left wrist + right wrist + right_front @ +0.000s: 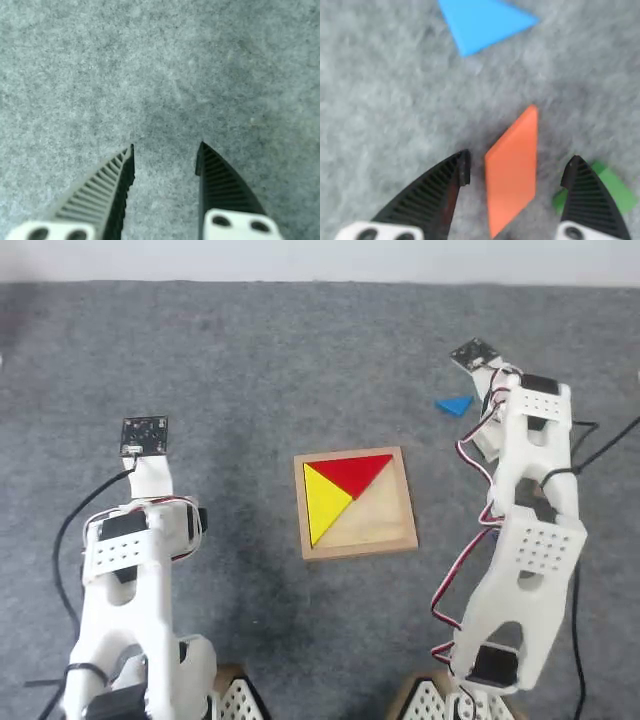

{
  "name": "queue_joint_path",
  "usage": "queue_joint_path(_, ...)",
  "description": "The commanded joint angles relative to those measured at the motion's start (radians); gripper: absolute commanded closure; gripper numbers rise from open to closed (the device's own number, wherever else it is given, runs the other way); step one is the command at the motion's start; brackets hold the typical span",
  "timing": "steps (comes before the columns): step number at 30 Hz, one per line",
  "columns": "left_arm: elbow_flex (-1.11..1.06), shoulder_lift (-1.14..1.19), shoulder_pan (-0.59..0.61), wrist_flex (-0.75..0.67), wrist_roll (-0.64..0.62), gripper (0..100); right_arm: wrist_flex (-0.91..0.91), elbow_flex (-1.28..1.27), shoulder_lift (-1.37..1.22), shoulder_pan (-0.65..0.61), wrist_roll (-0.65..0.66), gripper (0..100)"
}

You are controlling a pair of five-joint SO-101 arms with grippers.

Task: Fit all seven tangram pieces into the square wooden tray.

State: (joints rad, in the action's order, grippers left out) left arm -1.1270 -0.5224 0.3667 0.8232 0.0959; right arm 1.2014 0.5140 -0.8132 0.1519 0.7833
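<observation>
**Tray.** The square wooden tray [385,518] lies flat on the grey felt surface [250,370], between my two arms. Two pieces are seated in it. The red triangle [357,472] lies along the tray's far edge. The yellow triangle [323,500] lies along the edge nearest my left arm. The two touch along one short side, and their points meet at about the tray's centre. The rest of the tray floor is bare wood.

**Loose pieces.** The blue triangle [455,405] lies flat on the surface beyond the tray's far right corner, well apart from the tray and near my right arm. The orange parallelogram [512,172] lies flat on the surface, nearer my right wrist than the blue triangle [482,22]. A green piece [615,187] lies just beside the parallelogram. One of my right fingers [585,195] partly covers it, so I cannot tell its shape.

**Right hand.** My right hand [520,156] is spread apart over the surface. The orange parallelogram lies between the two fingers, with grey felt visible on both sides of it. Nothing is clamped.

**Left hand.** My left hand [166,146] is spread apart over bare felt on the left side of the tray, well apart from it. It holds nothing.
</observation>
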Motion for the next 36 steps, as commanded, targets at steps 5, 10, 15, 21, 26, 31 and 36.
queue_joint_path(5,0.005,-0.026,-0.008,-0.02,0.006,80,0.12,0.167,-0.096,0.022,0.017,90.5)
queue_joint_path(10,0.005,-0.026,-0.008,-0.02,0.006,80,0.2,0.176,-0.108,0.018,-0.018,96.5)
queue_joint_path(15,0.005,-0.026,-0.008,-0.02,0.006,80,0.278,0.244,-0.105,0.002,-0.229,98.4)
queue_joint_path(21,0.005,-0.026,-0.009,-0.02,0.006,80,0.524,0.557,-0.105,-0.079,-0.526,98.9)
queue_joint_path(26,0.005,-0.026,-0.009,-0.02,0.006,80,0.598,0.764,-0.082,-0.162,-0.687,99.0)
queue_joint_path(31,0.004,-0.026,-0.017,-0.02,0.006,80,0.599,0.566,0.048,-0.268,-0.736,99.0)
queue_joint_path(36,0.001,-0.026,-0.034,-0.02,0.006,80,0.598,0.186,0.36,-0.34,-0.747,98.7)
